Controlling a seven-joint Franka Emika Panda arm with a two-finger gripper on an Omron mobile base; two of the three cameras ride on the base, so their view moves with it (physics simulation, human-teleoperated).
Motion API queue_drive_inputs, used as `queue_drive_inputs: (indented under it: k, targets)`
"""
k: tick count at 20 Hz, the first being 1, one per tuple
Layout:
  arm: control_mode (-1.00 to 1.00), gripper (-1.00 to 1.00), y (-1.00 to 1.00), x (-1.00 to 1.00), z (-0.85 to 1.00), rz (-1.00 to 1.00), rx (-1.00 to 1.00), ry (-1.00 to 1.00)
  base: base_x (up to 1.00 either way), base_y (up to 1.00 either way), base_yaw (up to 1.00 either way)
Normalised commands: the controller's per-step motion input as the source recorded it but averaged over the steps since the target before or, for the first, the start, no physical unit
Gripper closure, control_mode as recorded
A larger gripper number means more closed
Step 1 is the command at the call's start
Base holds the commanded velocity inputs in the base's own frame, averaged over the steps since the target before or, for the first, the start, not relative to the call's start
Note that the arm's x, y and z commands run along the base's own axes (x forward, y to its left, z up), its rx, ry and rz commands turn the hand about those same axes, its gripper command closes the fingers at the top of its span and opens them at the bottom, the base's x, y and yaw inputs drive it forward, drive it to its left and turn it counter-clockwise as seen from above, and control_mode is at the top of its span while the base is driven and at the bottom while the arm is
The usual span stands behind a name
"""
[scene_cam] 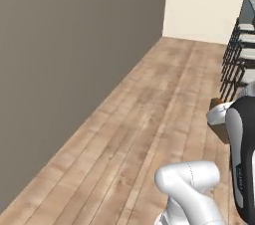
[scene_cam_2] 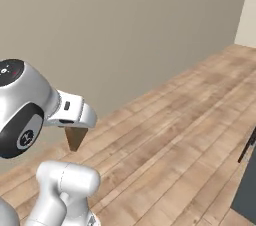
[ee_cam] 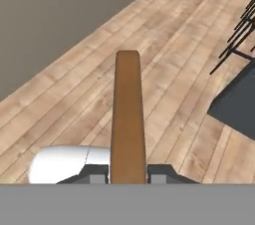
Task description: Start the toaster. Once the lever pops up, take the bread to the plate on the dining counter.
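The bread (ee_cam: 128, 114) is a brown toast slice seen edge-on in the hand view, running up from between my fingers (ee_cam: 97, 173). My gripper (ee_cam: 128, 175) is shut on it. In the right base view a brown corner of the bread (scene_cam_2: 75, 139) hangs below the white hand, and my gripper (scene_cam_2: 75, 129) is above the wooden floor. The left base view shows a bit of the bread (scene_cam: 216, 102) beside the hand at the right edge. The toaster and the plate are out of view.
A plain grey-brown wall (scene_cam: 74, 59) runs along the left, with a wood plank floor (scene_cam: 159, 99) beside it. Black bar stools (scene_cam: 236, 57) stand at the far right under a grey top (scene_cam: 247, 5). A dark grey block (ee_cam: 238, 100) lies to the right.
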Motion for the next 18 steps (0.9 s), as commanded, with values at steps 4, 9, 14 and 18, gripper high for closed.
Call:
queue_drive_inputs:
  k: [4,9,14,18]
  targets:
    - [1.0,1.0,0.0,0.0,0.0,0.0,0.0,0.0,1.0,0.77,-0.58]
    - [1.0,1.0,0.0,0.0,0.0,0.0,0.0,0.0,1.0,0.76,-0.56]
    - [1.0,1.0,0.0,0.0,0.0,0.0,0.0,0.0,1.0,0.74,-0.56]
    - [1.0,1.0,0.0,0.0,0.0,0.0,0.0,0.0,1.0,0.7,-0.58]
